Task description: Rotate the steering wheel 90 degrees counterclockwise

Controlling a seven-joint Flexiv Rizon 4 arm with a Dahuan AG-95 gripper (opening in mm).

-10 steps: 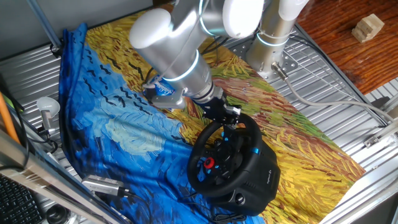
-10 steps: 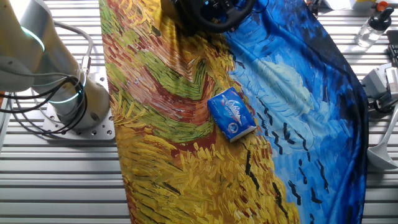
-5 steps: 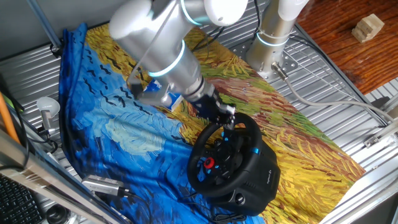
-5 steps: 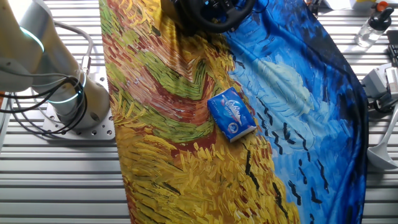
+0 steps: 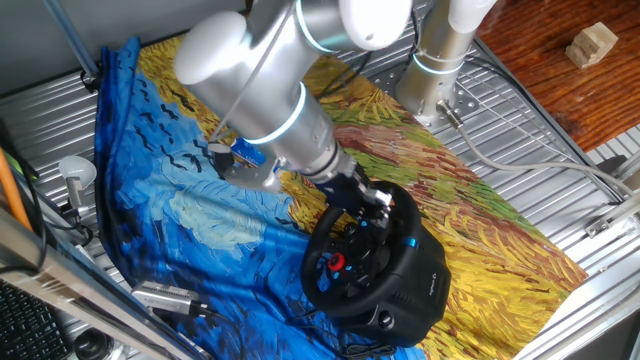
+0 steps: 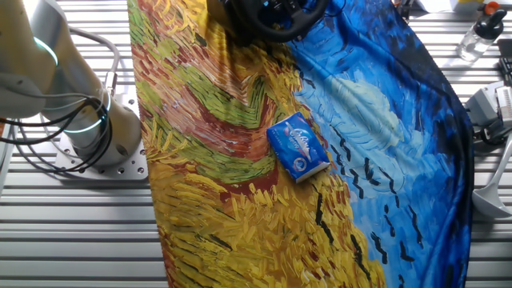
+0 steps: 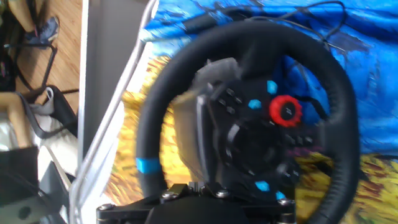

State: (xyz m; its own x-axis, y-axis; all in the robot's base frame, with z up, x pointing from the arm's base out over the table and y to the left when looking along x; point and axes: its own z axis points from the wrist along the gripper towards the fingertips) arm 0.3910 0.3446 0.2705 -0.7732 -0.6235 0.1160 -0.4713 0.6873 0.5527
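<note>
The black steering wheel (image 5: 352, 256) stands on its bulky base (image 5: 425, 288) on the painted cloth, at the front right. Its red round button and blue-lit buttons face the front left. My gripper (image 5: 373, 196) is at the top of the rim and looks shut on it. In the hand view the wheel (image 7: 249, 124) fills the frame, a little blurred, with a blue stripe on the rim at lower left. The gripper (image 7: 196, 188) covers the rim's bottom there. In the other fixed view only the wheel's edge (image 6: 272, 20) shows at the top.
A small blue-and-white box (image 6: 298, 146) lies mid-cloth, partly hidden behind my arm in one fixed view (image 5: 245, 152). The arm's base (image 6: 96, 128) stands on the slatted metal table. A wooden block (image 5: 590, 42) lies far right. A bottle (image 6: 480, 32) and cables sit at the table's edges.
My arm has swung and the wrist has turned at the wheel's top; the gripper has shifted slightly up along the rim. The box has not moved.
</note>
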